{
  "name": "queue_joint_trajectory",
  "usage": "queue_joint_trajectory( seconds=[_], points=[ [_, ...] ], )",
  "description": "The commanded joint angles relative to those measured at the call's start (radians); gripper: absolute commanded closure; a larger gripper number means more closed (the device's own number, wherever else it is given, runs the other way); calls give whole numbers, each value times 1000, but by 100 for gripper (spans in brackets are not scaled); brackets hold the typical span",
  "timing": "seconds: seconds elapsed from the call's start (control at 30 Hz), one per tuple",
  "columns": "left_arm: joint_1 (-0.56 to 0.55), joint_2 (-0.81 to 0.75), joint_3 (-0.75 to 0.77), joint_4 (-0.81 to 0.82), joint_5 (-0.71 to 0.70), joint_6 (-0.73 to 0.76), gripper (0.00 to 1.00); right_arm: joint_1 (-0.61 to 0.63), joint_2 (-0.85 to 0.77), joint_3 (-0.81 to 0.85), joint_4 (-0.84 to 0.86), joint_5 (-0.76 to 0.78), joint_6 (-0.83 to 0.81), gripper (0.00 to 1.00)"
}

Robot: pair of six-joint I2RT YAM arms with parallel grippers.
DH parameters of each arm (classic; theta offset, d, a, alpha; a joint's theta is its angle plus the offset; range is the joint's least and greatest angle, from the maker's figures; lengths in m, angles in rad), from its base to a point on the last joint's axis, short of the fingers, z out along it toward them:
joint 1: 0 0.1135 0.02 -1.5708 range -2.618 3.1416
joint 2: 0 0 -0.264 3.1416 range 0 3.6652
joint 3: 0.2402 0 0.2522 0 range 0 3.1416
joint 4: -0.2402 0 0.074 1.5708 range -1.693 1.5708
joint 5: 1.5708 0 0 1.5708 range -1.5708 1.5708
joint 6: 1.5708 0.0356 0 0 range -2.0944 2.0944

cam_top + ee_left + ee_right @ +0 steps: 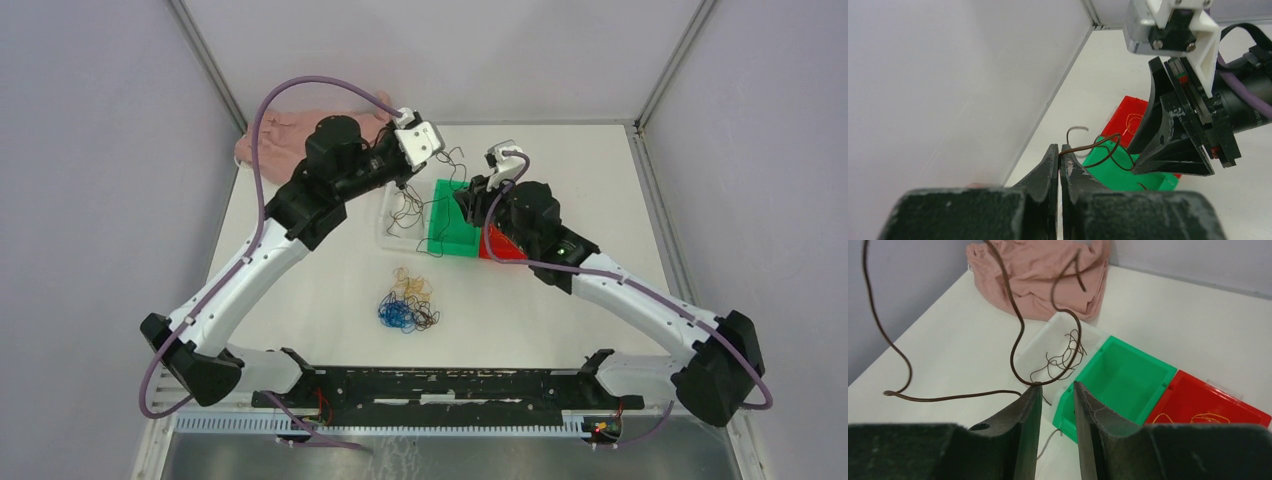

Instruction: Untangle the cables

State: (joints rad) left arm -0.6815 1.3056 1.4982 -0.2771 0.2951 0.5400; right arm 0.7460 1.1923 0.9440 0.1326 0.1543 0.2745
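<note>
White table (560, 300), left claw (1059, 150) pinching brown cable (1088, 146)

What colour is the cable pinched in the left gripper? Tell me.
Dark brown cable, clearest in the left wrist view.

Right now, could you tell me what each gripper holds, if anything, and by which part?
The left gripper pinches a dark brown cable at its jaw tips; where along the strand is unclear. The right gripper is open, holding nothing.
</note>
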Motion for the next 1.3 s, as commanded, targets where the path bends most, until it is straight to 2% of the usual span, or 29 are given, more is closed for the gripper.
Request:
queue_joint_trajectory(
  seconds=[0.0,0.17,0.37,0.57,0.83,1.03,1.27],
  points=[
    [22,35,16,92,-63,32,97,-31,84,52,43,-68,35,64],
    [60,82,55,130,-68,21,97,-49,206,134,57,-106,42,64],
    [134,132,15,184,-68,9,97,-58,326,211,80,-140,61,65],
    [231,217,6,222,-58,-12,97,-72,390,230,55,-138,84,59],
    [265,319,4,203,-48,-2,97,-100,409,197,15,-181,133,40],
    [268,352,-9,181,-66,22,97,-115,352,121,-10,-204,174,37],
    [267,357,-74,137,-84,87,97,-122,265,36,-85,-127,222,36]
  ],
)
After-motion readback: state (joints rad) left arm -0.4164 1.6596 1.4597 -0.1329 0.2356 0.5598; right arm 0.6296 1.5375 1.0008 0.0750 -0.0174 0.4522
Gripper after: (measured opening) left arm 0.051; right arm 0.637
